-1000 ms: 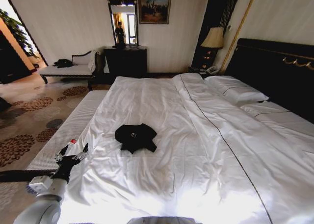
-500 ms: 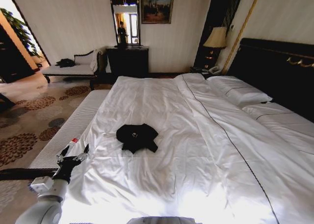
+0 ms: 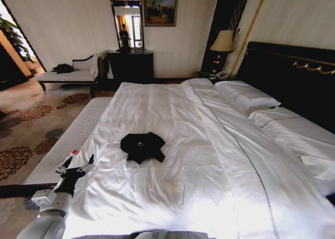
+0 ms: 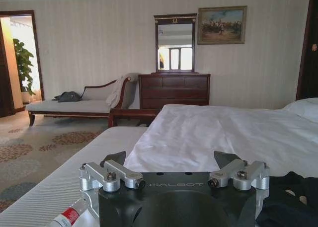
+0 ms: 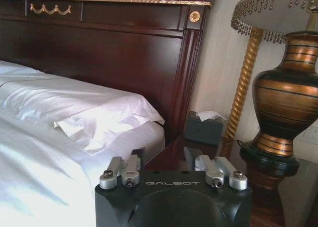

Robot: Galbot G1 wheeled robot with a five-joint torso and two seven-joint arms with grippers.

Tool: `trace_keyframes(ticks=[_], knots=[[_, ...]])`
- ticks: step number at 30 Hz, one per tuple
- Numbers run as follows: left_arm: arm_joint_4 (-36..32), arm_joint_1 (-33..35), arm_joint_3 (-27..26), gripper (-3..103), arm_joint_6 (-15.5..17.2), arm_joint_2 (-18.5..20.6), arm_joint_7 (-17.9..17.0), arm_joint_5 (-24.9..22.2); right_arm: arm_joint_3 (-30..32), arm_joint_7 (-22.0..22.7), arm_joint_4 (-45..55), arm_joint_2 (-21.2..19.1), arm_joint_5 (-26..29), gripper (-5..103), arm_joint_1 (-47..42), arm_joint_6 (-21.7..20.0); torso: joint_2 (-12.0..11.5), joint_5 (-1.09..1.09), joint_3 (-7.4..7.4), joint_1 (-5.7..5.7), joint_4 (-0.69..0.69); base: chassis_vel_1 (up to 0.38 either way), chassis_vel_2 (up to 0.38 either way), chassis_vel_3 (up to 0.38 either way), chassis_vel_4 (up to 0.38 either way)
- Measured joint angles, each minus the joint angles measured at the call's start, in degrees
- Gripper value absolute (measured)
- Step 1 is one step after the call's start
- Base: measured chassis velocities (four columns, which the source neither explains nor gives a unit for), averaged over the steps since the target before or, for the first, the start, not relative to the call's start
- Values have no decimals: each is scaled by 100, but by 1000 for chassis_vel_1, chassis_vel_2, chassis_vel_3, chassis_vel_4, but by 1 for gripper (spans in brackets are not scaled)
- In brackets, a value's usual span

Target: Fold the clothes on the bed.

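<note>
The clothes (image 3: 142,147), a small black crumpled T-shirt, lie on the left half of the big white bed (image 3: 220,160). My left gripper (image 3: 75,167) hovers open at the bed's left edge, some way left of and nearer than the shirt. In the left wrist view the left gripper (image 4: 171,160) has its fingers wide apart with nothing between them, and the black clothes (image 4: 293,197) sit just off to one side. My right gripper (image 5: 165,155) is open and empty beside the bed's pillow (image 5: 84,108), close to the dark headboard (image 5: 99,43).
A small clear bottle (image 3: 69,157) with a red label lies by the left gripper on the white striped bench (image 3: 68,139) along the bed. A lamp (image 5: 285,103) and tissue box (image 5: 203,127) stand on the nightstand. A chaise (image 3: 68,74) and dresser (image 3: 131,66) line the far wall.
The whole head view has shifted slightly, so the camera moved. The shirt lies as before and the left gripper holds the same open pose at the bed's edge.
</note>
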Motion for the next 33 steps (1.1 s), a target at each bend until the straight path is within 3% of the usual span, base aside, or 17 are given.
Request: trace_keyframes(ticks=[3, 6, 13, 24, 33], knots=[[-3, 27, -13, 99, -11, 0, 4, -1, 10, -21, 70, 3, 43, 62, -7, 5, 0, 0, 0, 1, 0, 0, 0, 0, 0], [-39, 29, -18, 99, -11, 1, 4, -1, 13, -60, 154, 3, 90, 68, -18, 18, 0, 2, 0, 0, 1, 0, 0, 0, 0], [-68, 60, -8, 99, -12, -32, 3, 22, -131, -620, 708, 118, 91, 98, -189, 651, -1, 2, 0, 1, 1, 0, 0, 0, 0], [-83, 90, -31, 99, -25, -46, 6, 23, -703, -381, 2691, 602, 149, 100, -464, 73, -1, 1, 0, 2, 2, 0, 0, 0, 0], [-123, 130, -77, 99, -20, 9, 2, 21, -1119, -460, 3374, 774, 47, 100, -554, 42, -2, 1, 0, 2, 2, 0, 0, 0, 0]])
